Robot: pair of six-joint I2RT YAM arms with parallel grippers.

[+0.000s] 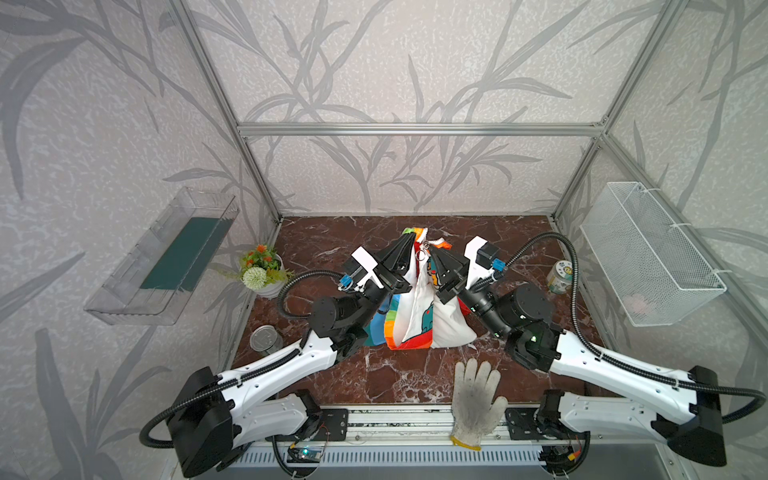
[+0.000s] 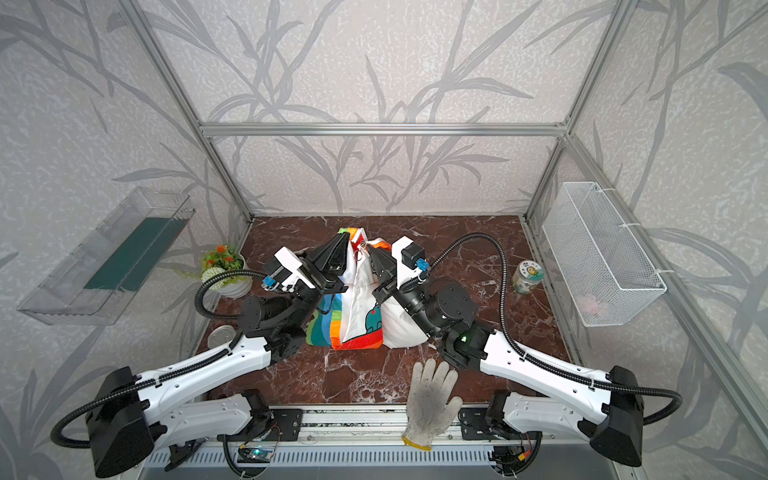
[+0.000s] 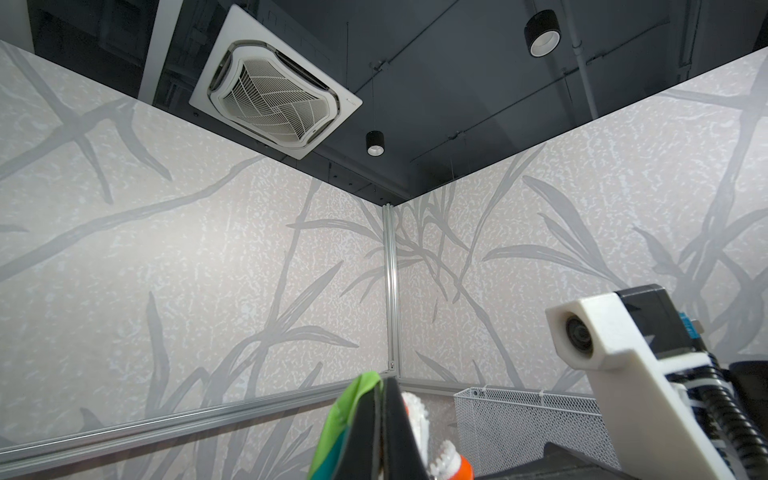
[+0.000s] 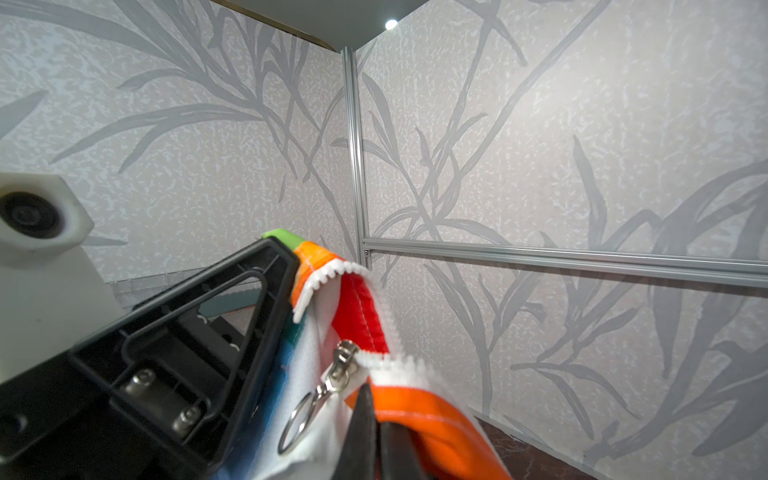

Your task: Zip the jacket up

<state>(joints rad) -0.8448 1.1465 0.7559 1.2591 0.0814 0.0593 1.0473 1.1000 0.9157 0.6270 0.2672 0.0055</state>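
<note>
Marble worktop (image 1: 332, 374) under you: the jacket (image 1: 415, 320) hangs above its middle, hem resting down. Your left fingers (image 1: 400, 257) pinch the striped front edge, right fingers (image 1: 444, 266) the orange one, likely to hold both tooth rows taut with the ring pull (image 4: 297, 419) free between.

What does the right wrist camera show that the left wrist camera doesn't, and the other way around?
Only the right wrist view: the zipper slider with its ring pull dangling. Only the left wrist view: the wire basket and a ceiling air vent. Both: a striped edge of the jacket, its white zipper teeth and the leaf-patterned walls.
</note>
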